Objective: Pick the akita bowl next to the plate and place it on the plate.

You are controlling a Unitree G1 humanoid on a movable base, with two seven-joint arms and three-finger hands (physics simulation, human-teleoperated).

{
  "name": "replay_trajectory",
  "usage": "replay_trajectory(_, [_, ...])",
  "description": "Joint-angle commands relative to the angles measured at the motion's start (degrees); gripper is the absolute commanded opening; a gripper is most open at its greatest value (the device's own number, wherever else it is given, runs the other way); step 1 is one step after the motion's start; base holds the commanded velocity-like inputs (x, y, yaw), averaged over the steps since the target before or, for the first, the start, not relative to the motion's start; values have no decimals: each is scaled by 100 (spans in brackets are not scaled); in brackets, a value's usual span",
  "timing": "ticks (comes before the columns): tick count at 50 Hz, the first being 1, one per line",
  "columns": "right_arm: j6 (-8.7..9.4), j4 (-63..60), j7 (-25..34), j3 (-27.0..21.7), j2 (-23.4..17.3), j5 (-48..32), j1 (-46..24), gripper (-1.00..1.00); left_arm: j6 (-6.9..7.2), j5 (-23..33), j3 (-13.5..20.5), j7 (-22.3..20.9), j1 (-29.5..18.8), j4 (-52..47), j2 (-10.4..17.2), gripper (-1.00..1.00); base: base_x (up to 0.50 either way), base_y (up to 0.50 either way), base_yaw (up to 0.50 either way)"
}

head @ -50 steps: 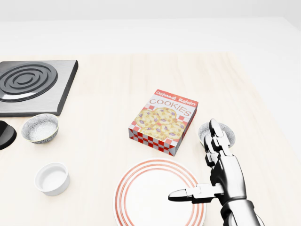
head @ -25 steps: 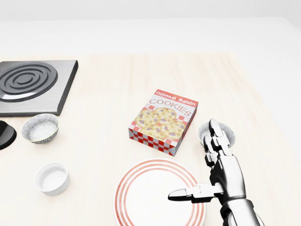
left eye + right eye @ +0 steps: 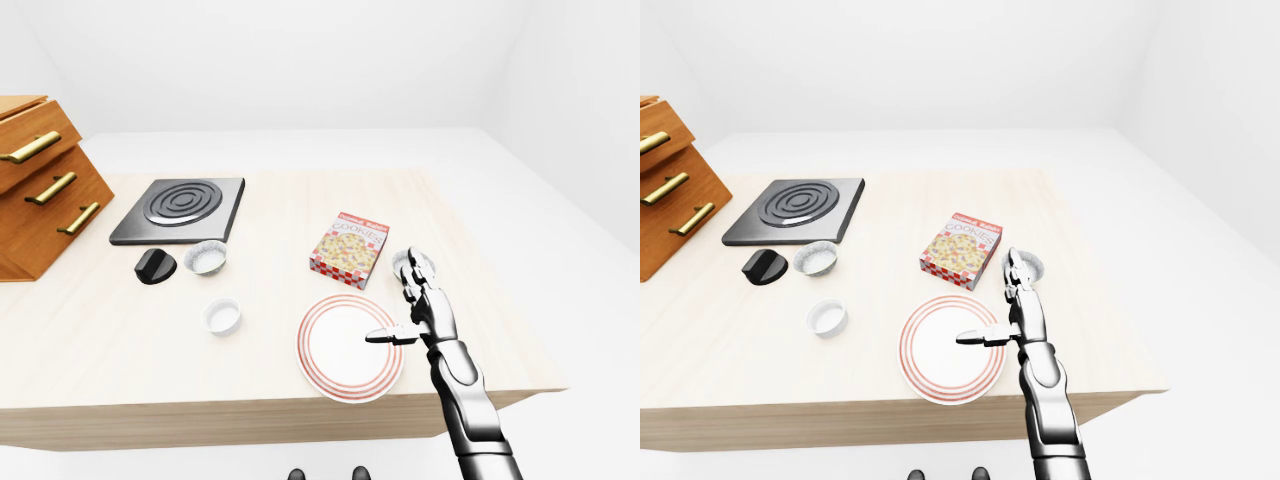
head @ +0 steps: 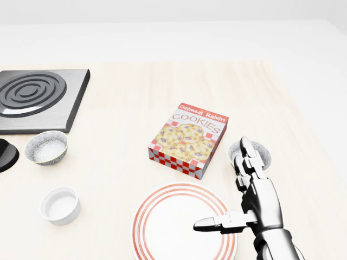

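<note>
**Open robot hand at the bowl, no grip formed**

The right robot hand (image 4: 259,199) is open. Its fingers (image 4: 248,154) stretch straight toward the top of the head view, and its thumb (image 4: 214,223) juts out leftward over the plate (image 4: 165,227). The fingers lie across the akita bowl (image 4: 264,157), hiding its middle, so I cannot tell whether they touch it or hover above it. Nothing is gripped. The left robot hand is not in view.

The bowl stands on the surface (image 4: 119,108), just above and to the right of the plate and right of the cookie box (image 4: 188,140). It is upright with its mouth facing up. Being round, it has no long axis, so no approach direction is favoured.

The main risk is a poor grasp. With the thumb splayed so wide, closing from here could pinch only one rim and tip the bowl, or nudge it toward the surface's right edge. A leftward swing could knock the cookie box. A similar bowl (image 4: 46,147) near the stove (image 4: 32,97) is well apart and is not the target.
</note>
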Motion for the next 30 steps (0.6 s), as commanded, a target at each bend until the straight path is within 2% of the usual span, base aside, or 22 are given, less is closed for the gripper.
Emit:
replay_trajectory(1, [28,-62,8,16,2,-11,29,100,-188,-243,-398,78,96,638,-145,100,0,0,0])
replay_trajectory(4, [-13,-3,20,11,-1,-16,16,100,-418,-154,-673,89,7,840,-151,100,0,0,0])
replay_trajectory(7, [-16,13,27,9,-3,-19,6,100,-467,-203,-788,110,20,887,-150,100,0,0,0])
replay_trajectory(9, [-6,11,27,7,-3,-19,3,100,-566,-152,-889,126,-3,982,-145,100,0,0,0])
replay_trajectory(11, [-25,13,17,7,-1,-32,8,100,-735,-144,-1019,84,-52,1227,-144,100,0,0,0])
replay_trajectory(12, [-28,17,17,6,-1,-32,7,100,-756,-163,-1042,89,-43,1250,-136,100,0,0,0])
replay_trajectory(14, [12,-28,15,10,0,-30,17,100,-934,-171,-1191,92,-70,1479,-113,100,0,0,0])
replay_trajectory(15, [7,-20,13,9,-1,-34,14,100,-981,-77,-1396,114,-153,1639,-136,100,0,0,0])
replay_trajectory(17, [26,-53,9,13,1,-37,25,100,-981,-79,-1661,158,-223,1849,-126,100,0,0,0])
replay_trajectory(20, [-24,9,1,6,2,-44,6,100,-981,-149,-1862,226,-212,1916,-113,100,0,0,0])
replay_trajectory(26, [7,-16,-14,3,2,-40,7,100,-981,-383,-1619,143,31,2017,27,100,0,0,0])
replay_trajectory(29, [147,-31,-79,-23,1,-38,-29,100,-981,-525,-1542,60,111,2178,76,100,0,0,0])
replay_trajectory(30, [274,-78,-95,-37,-3,-15,-44,100,-981,-534,-1541,62,120,2236,97,100,0,0,0])
